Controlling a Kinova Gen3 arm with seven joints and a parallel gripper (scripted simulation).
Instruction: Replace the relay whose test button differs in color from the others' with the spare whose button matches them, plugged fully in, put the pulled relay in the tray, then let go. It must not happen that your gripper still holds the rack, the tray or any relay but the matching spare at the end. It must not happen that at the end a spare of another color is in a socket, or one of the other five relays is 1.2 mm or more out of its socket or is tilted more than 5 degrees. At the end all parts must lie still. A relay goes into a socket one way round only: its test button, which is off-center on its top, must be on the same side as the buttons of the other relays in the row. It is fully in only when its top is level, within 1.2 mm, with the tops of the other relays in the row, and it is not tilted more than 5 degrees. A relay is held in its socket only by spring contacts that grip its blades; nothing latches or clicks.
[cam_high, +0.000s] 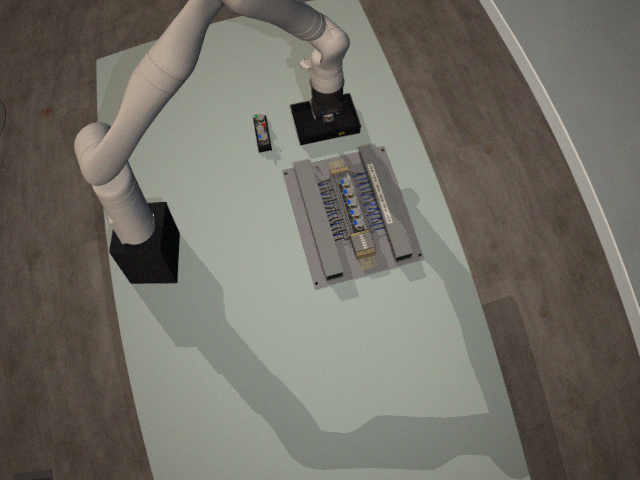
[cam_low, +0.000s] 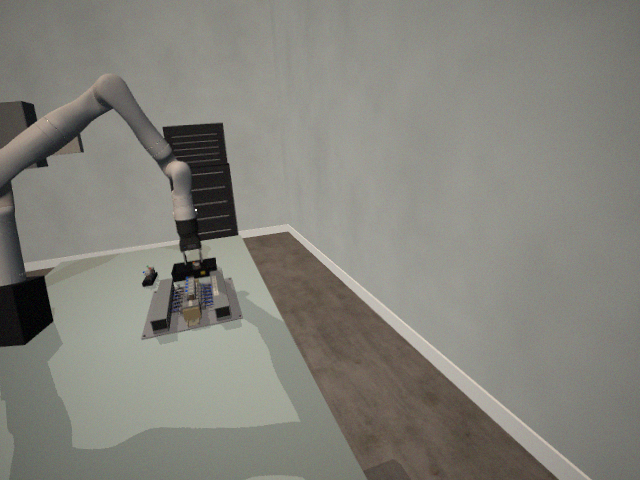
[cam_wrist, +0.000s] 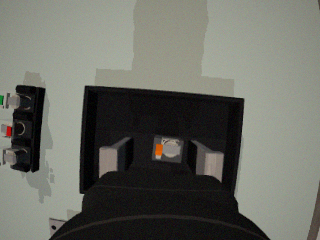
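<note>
My gripper (cam_high: 328, 116) (cam_low: 193, 260) (cam_wrist: 160, 150) is open, low over the black tray (cam_high: 330, 136) (cam_low: 180, 274) (cam_wrist: 86, 150). The relay with the orange button (cam_wrist: 171, 149) is in the tray between the open fingers, with free space on both sides. The relay row (cam_high: 353, 203) (cam_low: 190, 286) stands on the panel; several blue buttons show there, all on the same side. Whether a socket is empty or a top sits high is too small to tell. The spare holder (cam_high: 265, 147) (cam_low: 149, 282) (cam_wrist: 38, 125) carries three spares, with green, red and blue buttons.
The grey panel (cam_high: 305, 232) (cam_low: 175, 332) is close to the tray. Two raised wire ducts (cam_high: 315, 217) (cam_high: 395, 227) flank the row, with wires between. Tan end blocks (cam_high: 363, 242) close off the row. The spare holder is beside the tray.
</note>
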